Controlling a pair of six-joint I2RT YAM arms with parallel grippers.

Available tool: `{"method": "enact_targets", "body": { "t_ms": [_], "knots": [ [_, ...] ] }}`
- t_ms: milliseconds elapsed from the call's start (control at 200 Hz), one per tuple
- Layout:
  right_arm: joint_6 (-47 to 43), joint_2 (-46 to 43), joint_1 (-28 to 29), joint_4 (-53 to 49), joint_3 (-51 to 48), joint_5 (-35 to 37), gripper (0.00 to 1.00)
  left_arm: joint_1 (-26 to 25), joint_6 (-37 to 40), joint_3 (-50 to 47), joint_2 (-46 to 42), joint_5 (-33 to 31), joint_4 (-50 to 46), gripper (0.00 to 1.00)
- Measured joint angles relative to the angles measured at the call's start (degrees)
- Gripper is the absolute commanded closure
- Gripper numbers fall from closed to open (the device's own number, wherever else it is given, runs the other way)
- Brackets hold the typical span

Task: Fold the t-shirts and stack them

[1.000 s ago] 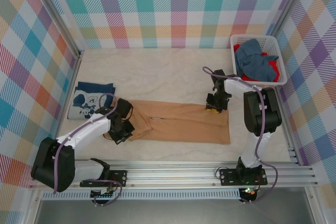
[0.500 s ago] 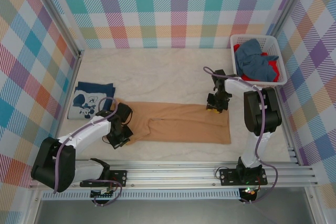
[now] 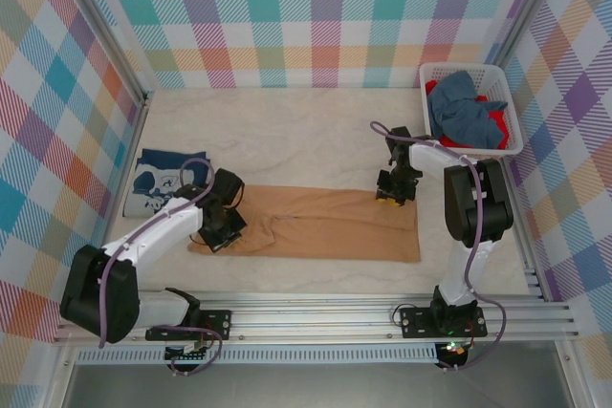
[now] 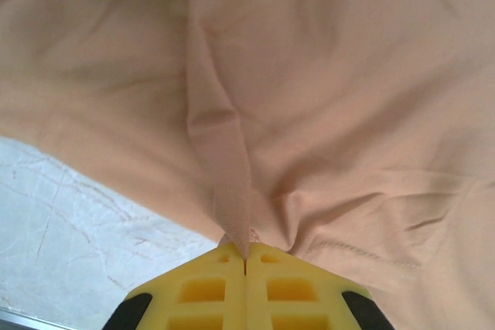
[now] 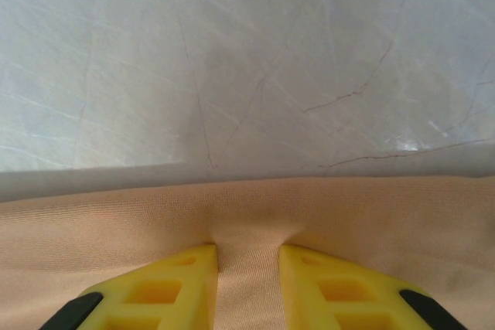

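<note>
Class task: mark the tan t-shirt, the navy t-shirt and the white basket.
tan t-shirt [image 3: 325, 231], top external view, middle of cloth
navy t-shirt [image 3: 153, 186], top external view, its pale print
white basket [image 3: 462, 67], top external view, far rim

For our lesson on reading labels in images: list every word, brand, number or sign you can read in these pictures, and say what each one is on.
No text can be read.
The navy t-shirt carries a pale print, but it looks like a picture, and any lettering on it is too small to tell.
The tan t-shirt and the white basket show no writing.
</note>
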Motion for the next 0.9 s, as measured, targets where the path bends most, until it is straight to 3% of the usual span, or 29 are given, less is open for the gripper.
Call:
{"method": "enact_targets", "body": {
  "t_ms": [360, 660, 775, 905],
  "knots": [
    [0.0, 0.0, 0.0, -0.09, 0.0, 0.02, 0.73, 0.48, 3.13, 3.72, 8.55, -2.49, 0.22, 1.0],
    [0.02, 0.0, 0.0, -0.13, 0.0, 0.2, 0.73, 0.52, 7.08, 1.14, 7.96, -6.05, 0.11, 1.0],
    [0.04, 0.0, 0.0, -0.15, 0.0, 0.26, 0.72, 0.52, 7.37, -0.55, 7.15, -6.36, 0.0, 0.94],
    [0.04, 0.0, 0.0, -0.15, 0.0, 0.26, 0.72, 0.52, 7.82, -1.46, 6.4, -7.67, -0.72, 0.69]
  ]
}}
